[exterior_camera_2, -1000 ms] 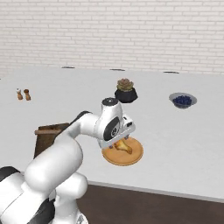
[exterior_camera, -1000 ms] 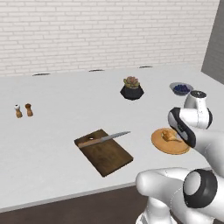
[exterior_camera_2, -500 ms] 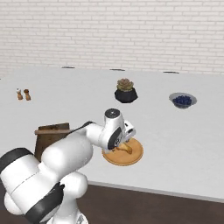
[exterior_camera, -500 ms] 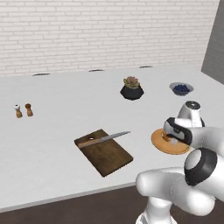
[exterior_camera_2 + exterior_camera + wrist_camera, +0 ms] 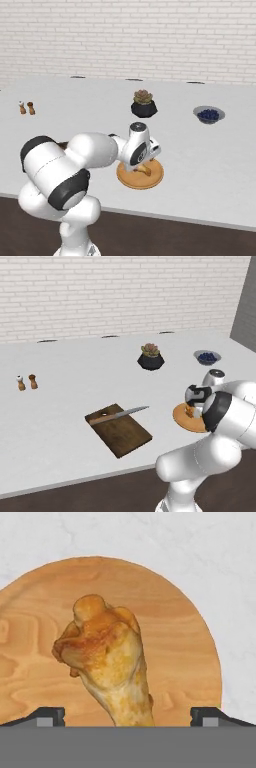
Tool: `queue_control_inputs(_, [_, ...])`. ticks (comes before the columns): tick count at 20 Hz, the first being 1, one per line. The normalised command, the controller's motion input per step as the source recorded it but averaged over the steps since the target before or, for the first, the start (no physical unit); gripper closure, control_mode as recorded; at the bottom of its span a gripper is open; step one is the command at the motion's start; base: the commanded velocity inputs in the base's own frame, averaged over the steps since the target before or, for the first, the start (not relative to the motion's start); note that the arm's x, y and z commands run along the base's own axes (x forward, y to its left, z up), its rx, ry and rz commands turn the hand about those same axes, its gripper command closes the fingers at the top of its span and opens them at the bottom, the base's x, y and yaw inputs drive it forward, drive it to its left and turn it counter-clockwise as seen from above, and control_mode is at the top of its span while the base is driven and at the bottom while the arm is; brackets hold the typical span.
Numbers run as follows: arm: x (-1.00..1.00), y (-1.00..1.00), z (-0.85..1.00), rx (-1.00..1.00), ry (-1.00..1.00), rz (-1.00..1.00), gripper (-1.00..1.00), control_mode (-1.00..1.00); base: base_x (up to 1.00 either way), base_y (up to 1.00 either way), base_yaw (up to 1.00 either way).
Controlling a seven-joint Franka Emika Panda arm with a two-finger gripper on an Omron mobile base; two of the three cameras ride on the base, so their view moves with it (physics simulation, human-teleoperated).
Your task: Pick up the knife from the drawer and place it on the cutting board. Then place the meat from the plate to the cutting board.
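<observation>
The knife (image 5: 120, 414), with a grey blade and wooden handle, lies across the dark cutting board (image 5: 122, 436) near the counter's front. To the board's right, the orange-tan meat (image 5: 110, 662) rests on a round wooden plate (image 5: 190, 657). My gripper (image 5: 127, 717) hangs just over the plate (image 5: 181, 420), open, one fingertip (image 5: 50, 716) on each side of the meat and apart from it. From the right base view, the gripper (image 5: 146, 161) sits low above the meat (image 5: 145, 170) and plate (image 5: 150, 181). The drawer is out of view.
A potted succulent (image 5: 151, 357) and a bowl of blueberries (image 5: 207, 357) stand behind the plate. Salt and pepper shakers (image 5: 27, 382) sit far left. The counter's front edge runs close below board and plate. A white brick wall closes the back.
The hand has come down from above the plate to just over the meat. The jaws stayed open. Knife, board and meat have not moved.
</observation>
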Motion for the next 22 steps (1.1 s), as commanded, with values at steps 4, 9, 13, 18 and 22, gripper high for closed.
queue_control_inputs(4, [-0.29,0.00,-0.25,0.11,0.10,0.02,-1.00,-1.00,0.00,0.00,0.00])
queue_control_inputs(9, [-0.38,0.01,-0.28,0.10,0.06,0.07,-1.00,-1.00,0.00,0.00,0.00])
queue_control_inputs(13, [0.09,0.06,-0.37,0.05,0.03,0.06,1.00,-1.00,0.00,0.00,0.00])
queue_control_inputs(18, [0.72,0.10,-0.22,0.03,0.00,0.05,1.00,-1.00,0.00,0.00,0.00])
queue_control_inputs(22, [0.33,0.12,-0.22,0.00,0.01,0.05,1.00,-1.00,0.00,0.00,0.00])
